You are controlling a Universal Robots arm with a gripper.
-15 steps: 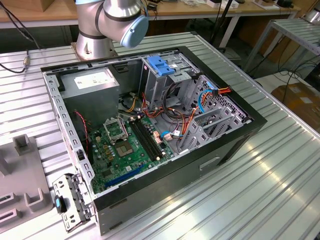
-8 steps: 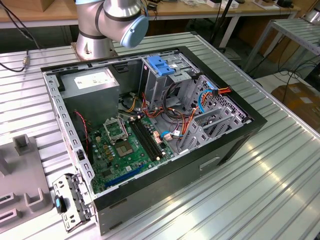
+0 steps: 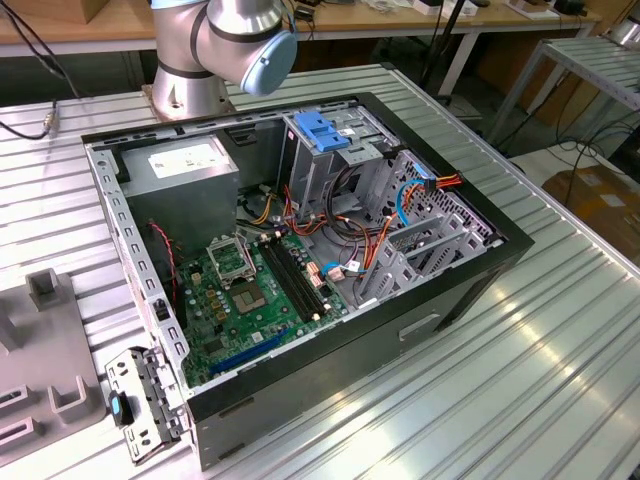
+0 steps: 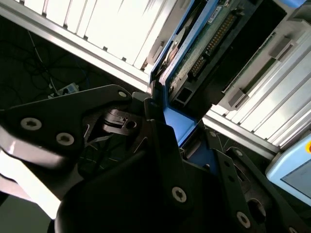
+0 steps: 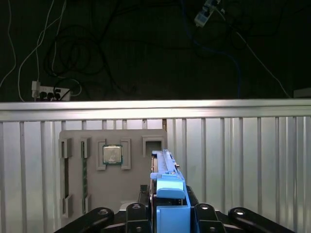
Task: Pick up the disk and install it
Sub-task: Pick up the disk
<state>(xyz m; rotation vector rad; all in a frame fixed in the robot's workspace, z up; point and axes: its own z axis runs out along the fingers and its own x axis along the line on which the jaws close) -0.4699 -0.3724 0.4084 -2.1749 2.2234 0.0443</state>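
Gripping the disk (image 5: 169, 189) by its blue plastic carrier, the gripper (image 5: 170, 208) has its claw clamped on it. In the first wrist view the black fingers (image 5: 204, 213) press against both sides of the carrier, which stands on edge between them. The second wrist view shows the drive's circuit board and connector row rising out of the same hold.

The disk hangs clear of the ribbed aluminium table (image 5: 243, 145), close to the grey fixture plate (image 5: 131, 184). That plate lies by the table's edge and carries a processor chip (image 5: 112, 154).

So the pick-up looks done, and the installing is what remains. In the exterior view the open computer case (image 3: 350, 365) sits in the middle of the table. Its drive cage (image 3: 325, 150), with a blue plastic top, stands by the case's far wall, beside the power supply (image 3: 185, 165) and above the motherboard (image 3: 250, 290). Judging by where it is held, the disk has not yet been brought to the case.
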